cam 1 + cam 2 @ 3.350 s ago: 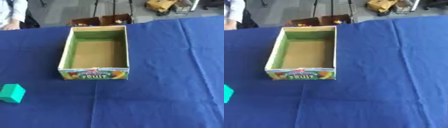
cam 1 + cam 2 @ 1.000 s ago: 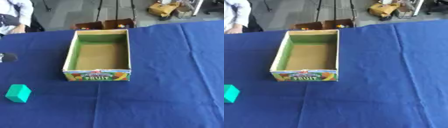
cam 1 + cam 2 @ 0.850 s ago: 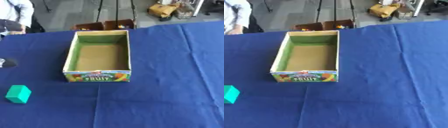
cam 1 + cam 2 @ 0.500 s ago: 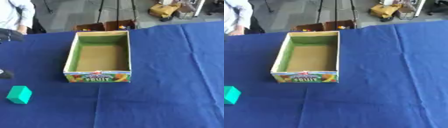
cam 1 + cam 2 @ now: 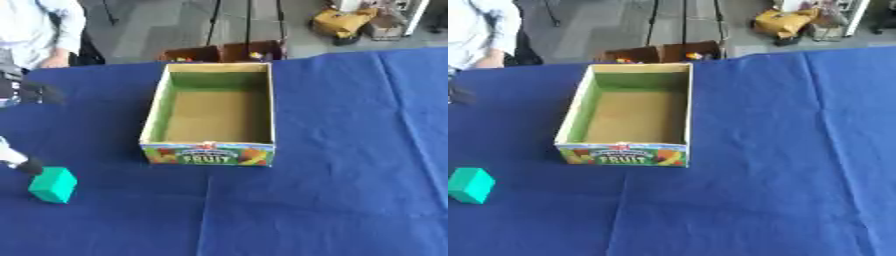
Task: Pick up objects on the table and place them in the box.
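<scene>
Step in hand: The reach for the first pick, by my reading. The robot's left hand (image 5: 19, 161) showed as two fingers at the left edge of the left eye view, a dark one farther up and a pale and dark tip just beside the block's upper left corner; whether it touched could not be told.

Fingers: The left hand's fingers were spread. The right hand showed in neither view.

Task's thing: A small teal-green block with flat faces (image 5: 53, 184) lay on the blue cloth-covered table (image 5: 350, 150), near the left edge and well apart from the box, nearer the robot than the box's front wall.

Box: An open rectangular cardboard box with green inner walls and a printed fruit label on its front (image 5: 213, 115) stood upright at mid-table. Its brown floor was bare, so nothing had been placed yet.

Progress: At the start, judging by how things lay.

Next move: It called for the hand to settle over the block, close on opposite faces, lift it higher than the box's front wall, carry it to the robot's right and away from the robot, and let go above the box floor.

Risk: A touch on the corner could have pushed the block along the cloth.
</scene>
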